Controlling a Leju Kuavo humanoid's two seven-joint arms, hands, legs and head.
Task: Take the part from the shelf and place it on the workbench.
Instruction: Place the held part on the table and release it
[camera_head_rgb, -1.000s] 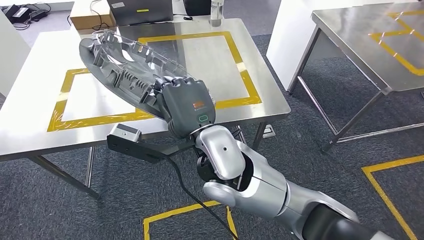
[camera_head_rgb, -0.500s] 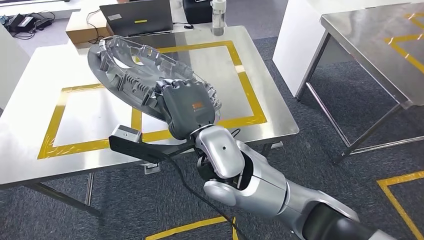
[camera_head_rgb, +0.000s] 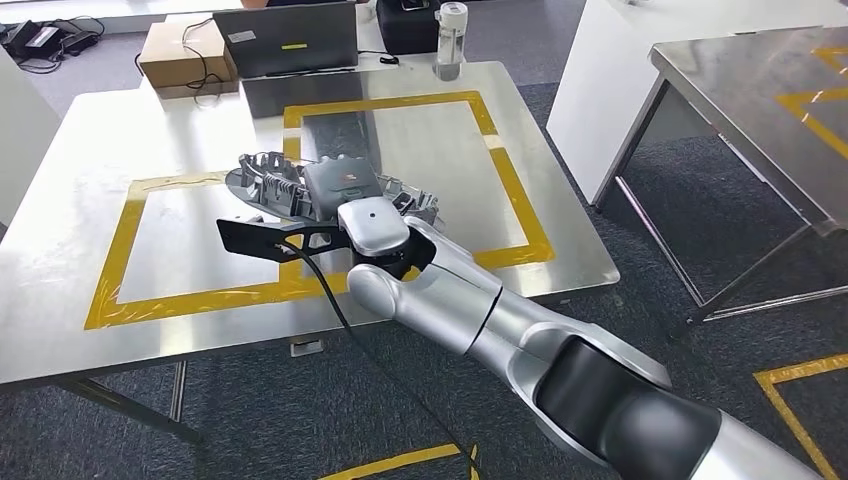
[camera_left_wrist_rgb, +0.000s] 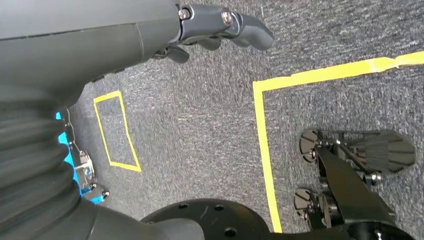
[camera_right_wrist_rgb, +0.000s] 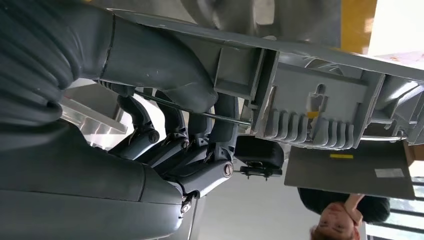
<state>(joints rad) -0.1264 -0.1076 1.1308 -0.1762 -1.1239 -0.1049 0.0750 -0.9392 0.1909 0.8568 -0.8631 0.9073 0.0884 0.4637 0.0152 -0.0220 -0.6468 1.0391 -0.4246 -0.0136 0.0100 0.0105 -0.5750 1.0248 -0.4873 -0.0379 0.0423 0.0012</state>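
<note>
right robot hand (camera_head_rgb: 338, 187) grips the grey part (camera_head_rgb: 270, 180), fingers (camera_right_wrist_rgb: 175, 117) wrapped round its edge, low over the surface (camera_head_rgb: 90, 160) by the yellow tape. left robot hand (camera_left_wrist_rgb: 220, 31) hangs empty, fingers loosely curled.

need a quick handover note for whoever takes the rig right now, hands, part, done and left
Right hand: grips the grey plastic part, holding it low over the steel workbench, above the yellow tape frames. Whether the part touches the surface cannot be told.
Left hand: hangs over the carpet floor, holding nothing, fingers loosely curled.
Done: part is off the shelf and brought to the workbench.
Left: set it flat, let go, draw the right arm back. Laptop, cardboard box and bottle stand at the far edge.
</note>
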